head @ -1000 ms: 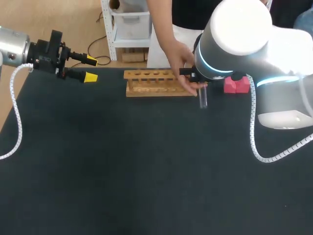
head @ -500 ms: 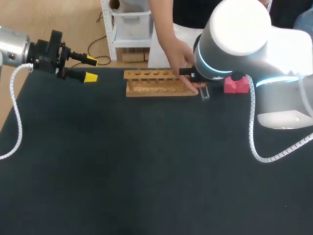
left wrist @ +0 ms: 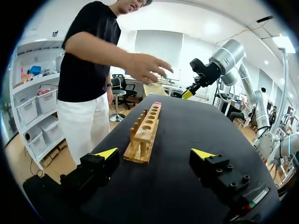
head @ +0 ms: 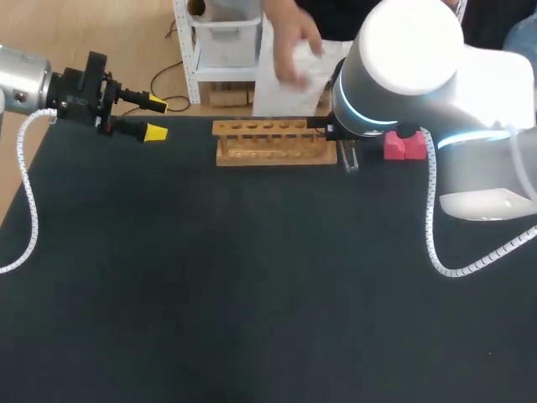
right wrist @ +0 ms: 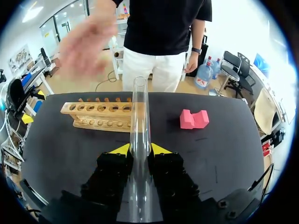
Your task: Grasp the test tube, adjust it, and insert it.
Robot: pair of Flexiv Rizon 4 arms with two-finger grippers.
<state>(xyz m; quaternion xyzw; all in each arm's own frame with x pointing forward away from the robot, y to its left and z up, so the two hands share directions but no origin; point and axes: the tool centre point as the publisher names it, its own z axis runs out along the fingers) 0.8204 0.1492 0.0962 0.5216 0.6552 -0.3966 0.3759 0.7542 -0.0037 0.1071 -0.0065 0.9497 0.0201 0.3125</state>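
The clear glass test tube (right wrist: 139, 116) lies along my right gripper (right wrist: 139, 150), whose yellow-tipped fingers are shut on it from both sides, closed, rounded end pointing away. In the head view only a short piece of the tube (head: 350, 160) shows under my right arm, just off the right end of the wooden rack (head: 270, 143). The rack (right wrist: 99, 114) lies ahead of that gripper and to one side, its holes empty. My left gripper (head: 157, 118) hangs open above the table's far left corner, well short of the rack (left wrist: 145, 134), with nothing between its fingers (left wrist: 107, 153).
A pink block (head: 405, 147) sits right of the rack, close to my right arm, and ahead of the right gripper as the block (right wrist: 194, 119). A person's hand (head: 294, 40) is raised behind the table's far edge, touching nothing.
The person's hand left the rack's right end and rose away toward the back. Less of the tube shows under my right arm than earlier. My left arm kept still.
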